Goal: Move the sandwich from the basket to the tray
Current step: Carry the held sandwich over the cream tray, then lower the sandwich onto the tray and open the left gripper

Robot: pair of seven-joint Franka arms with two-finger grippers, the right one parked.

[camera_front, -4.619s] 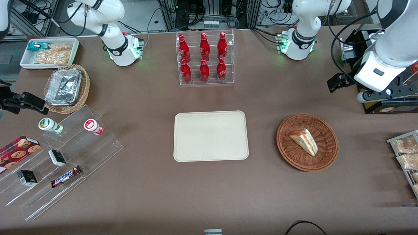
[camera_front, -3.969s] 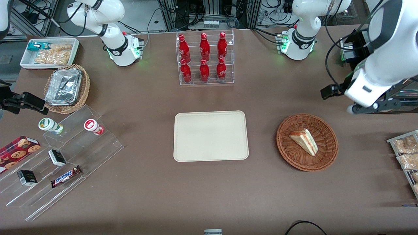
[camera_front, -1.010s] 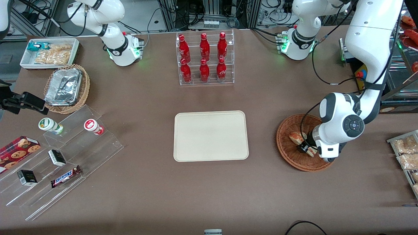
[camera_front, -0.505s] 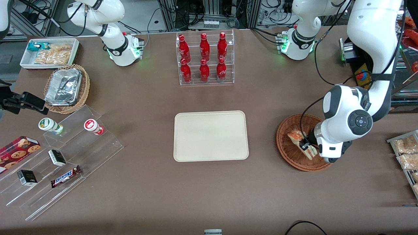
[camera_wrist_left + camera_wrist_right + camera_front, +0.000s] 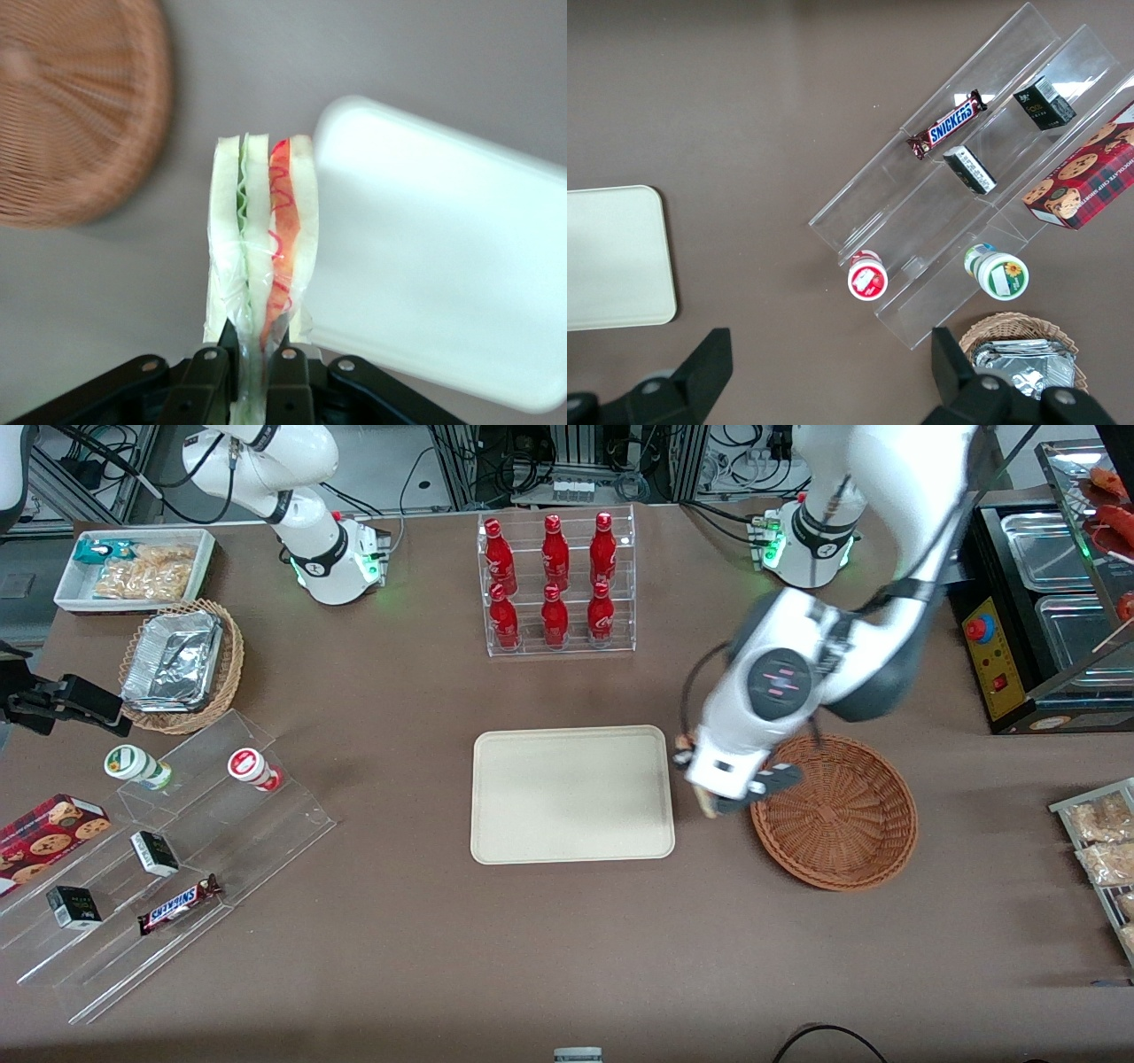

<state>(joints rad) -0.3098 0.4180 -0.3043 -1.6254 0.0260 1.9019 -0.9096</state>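
My left gripper (image 5: 696, 781) is shut on the sandwich (image 5: 261, 239), a wedge of white bread with green and red filling in clear wrap. It holds the sandwich in the air over the bare table between the basket (image 5: 833, 810) and the tray (image 5: 571, 793). In the front view the wrist hides most of the sandwich; only a pale tip (image 5: 707, 804) shows. The reddish-brown wicker basket is empty and also shows in the left wrist view (image 5: 71, 106). The cream tray is empty; its rounded corner (image 5: 443, 248) lies just beside the sandwich in the left wrist view. The fingers (image 5: 288, 359) pinch the wedge's narrow end.
A clear rack of red bottles (image 5: 556, 584) stands farther from the front camera than the tray. A stepped acrylic shelf with snacks (image 5: 177, 841), a tan basket with foil containers (image 5: 182, 664) and a white bin (image 5: 133, 567) lie toward the parked arm's end. Snack packets (image 5: 1099, 841) lie toward the working arm's end.
The gripper came down into the basket, shut on the sandwich, lifted it out and carried it toward the tray. The basket is now empty.
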